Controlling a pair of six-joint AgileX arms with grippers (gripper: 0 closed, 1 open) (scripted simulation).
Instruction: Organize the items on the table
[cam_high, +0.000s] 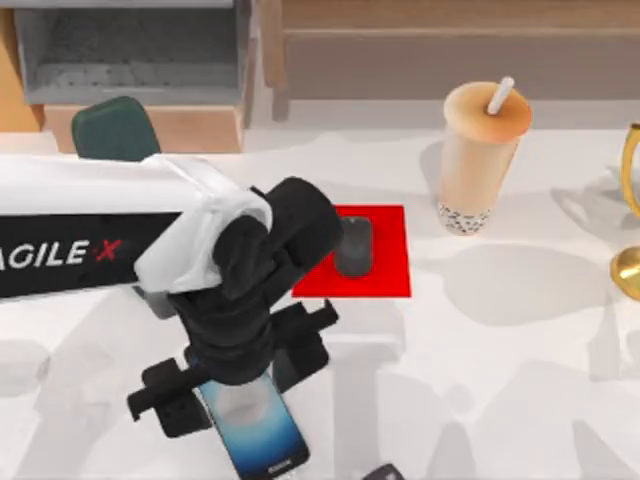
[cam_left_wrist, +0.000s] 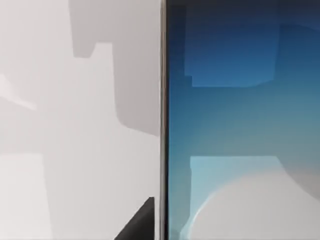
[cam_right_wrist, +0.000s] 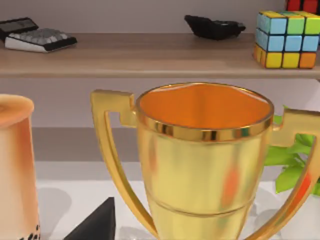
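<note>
left gripper (cam_high: 232, 400) over smartphone (cam_high: 258, 432) at desk (cam_high: 500, 380) front edge, fingers apart, straddling it | mouse (cam_high: 352, 245) on red mat (cam_high: 385, 262) mid-desk | bubble-tea cup (cam_high: 478, 158) toward back edge

A gold trophy (cam_right_wrist: 205, 165) stands close — bubble-tea cup (cam_right_wrist: 15, 170) beside it; behind, a shelf (cam_right_wrist: 150, 55) carries a calculator (cam_right_wrist: 35, 36) and colour cube (cam_right_wrist: 287, 39).

A rendered office or study: a wooden shelf (cam_right_wrist: 160, 60) holds a calculator (cam_right_wrist: 35, 37) and colour cube (cam_right_wrist: 287, 39).
</note>
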